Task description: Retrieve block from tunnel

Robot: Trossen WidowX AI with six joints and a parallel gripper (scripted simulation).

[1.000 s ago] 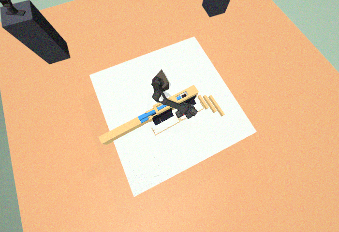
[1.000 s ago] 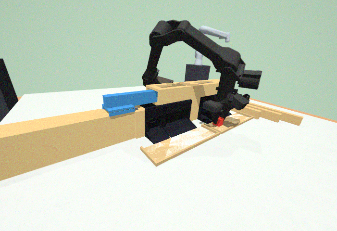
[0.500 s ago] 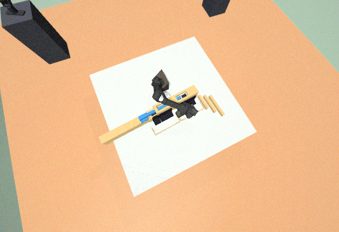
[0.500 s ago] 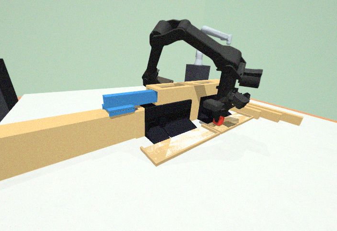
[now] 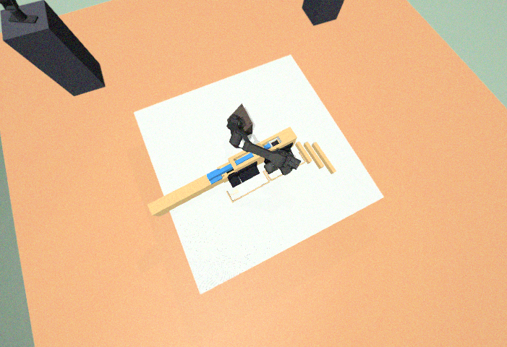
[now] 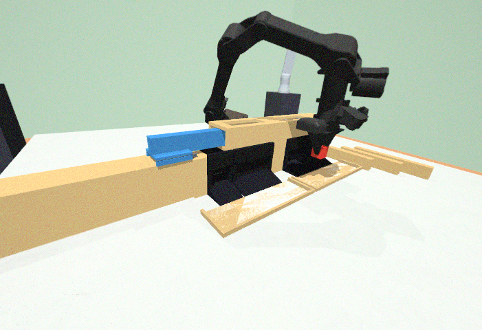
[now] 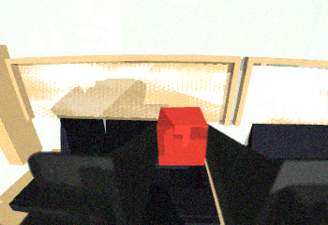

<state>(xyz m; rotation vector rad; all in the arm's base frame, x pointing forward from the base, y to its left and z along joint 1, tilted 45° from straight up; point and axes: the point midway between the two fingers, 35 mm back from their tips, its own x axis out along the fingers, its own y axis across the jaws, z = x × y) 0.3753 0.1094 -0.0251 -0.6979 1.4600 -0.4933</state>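
from where i stand, the hard part looks done: the red block is out of the tunnel and pinched in the gripper, whose fingers have closed on it. it sits at the fingertips, just above the right-hand tray, in front of the tunnel's right-hand opening. in the view from above the arm hides it.

what's left, i'd judge, is the lift. the block looks only a little way off the tray, if at all, and i can't tell whether it touches. a straight rise should do, though a finger could brush the tunnel wall, or a shallow grip could let the block slip.

the blue handle pokes out of the tunnel's end toward eight o'clock in the overhead view, and seems to need nothing more. three loose rods lie at the other end, toward three o'clock.

the arm arches up from its base, reaches over the tunnel toward four o'clock as seen from above, then drops its wrist nearly straight down, fingers pointing at the tray.
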